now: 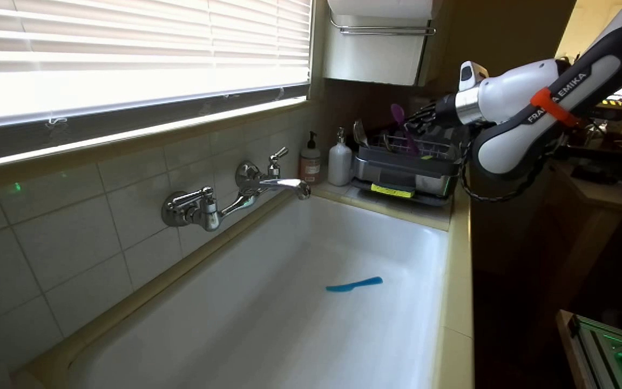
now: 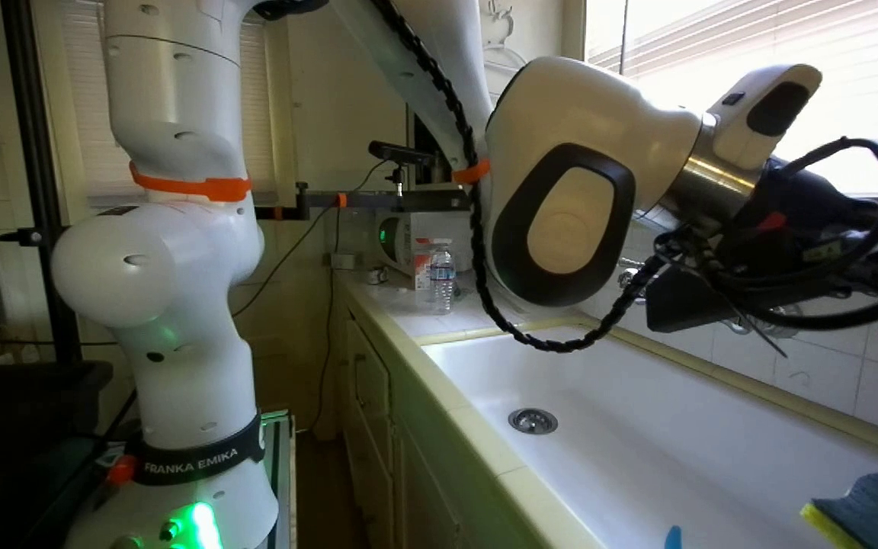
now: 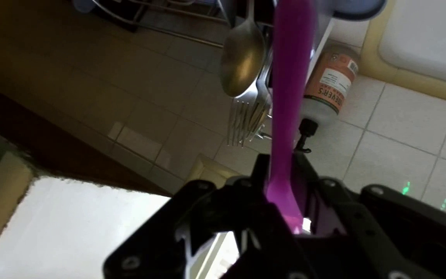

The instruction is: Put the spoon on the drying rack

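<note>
The purple spoon [image 3: 290, 77] is between the black fingers of my gripper [image 3: 281, 164], which is shut on it in the wrist view. In an exterior view the spoon [image 1: 397, 113] stands tilted, one rounded end above the fingertips and the rest pointing down. My gripper [image 1: 411, 125] is over the drying rack [image 1: 405, 166], a dark rack with wire rails on the counter at the sink's end. The spoon's lower part overlaps the rails there; whether it touches them I cannot tell. A wire rail of the drying rack [image 3: 180, 35] also shows in the wrist view.
Metal cutlery [image 3: 244, 58] stands up from the rack beside the spoon. Two soap bottles, a white one [image 1: 339, 162] and an amber one [image 1: 310, 162], are beside the rack near the faucet [image 1: 284, 185]. A blue utensil [image 1: 354, 284] lies in the white sink [image 1: 268, 324]. A sponge [image 2: 877, 511] shows too.
</note>
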Controlling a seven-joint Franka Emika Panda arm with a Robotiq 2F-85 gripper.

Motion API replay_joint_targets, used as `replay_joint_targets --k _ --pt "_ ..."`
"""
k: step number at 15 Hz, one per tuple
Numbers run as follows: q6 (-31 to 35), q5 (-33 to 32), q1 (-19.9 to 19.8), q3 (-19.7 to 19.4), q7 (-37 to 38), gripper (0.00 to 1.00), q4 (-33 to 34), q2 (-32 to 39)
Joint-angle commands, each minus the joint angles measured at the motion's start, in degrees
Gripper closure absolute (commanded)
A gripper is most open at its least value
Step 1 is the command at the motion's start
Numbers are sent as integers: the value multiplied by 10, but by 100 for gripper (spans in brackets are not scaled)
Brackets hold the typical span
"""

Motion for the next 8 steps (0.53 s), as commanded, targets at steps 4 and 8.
replay_joint_targets --k 4,8 --pt "29 -56 -30 2 102 95 56 67" --pt "30 -61 -46 2 127 95 79 93"
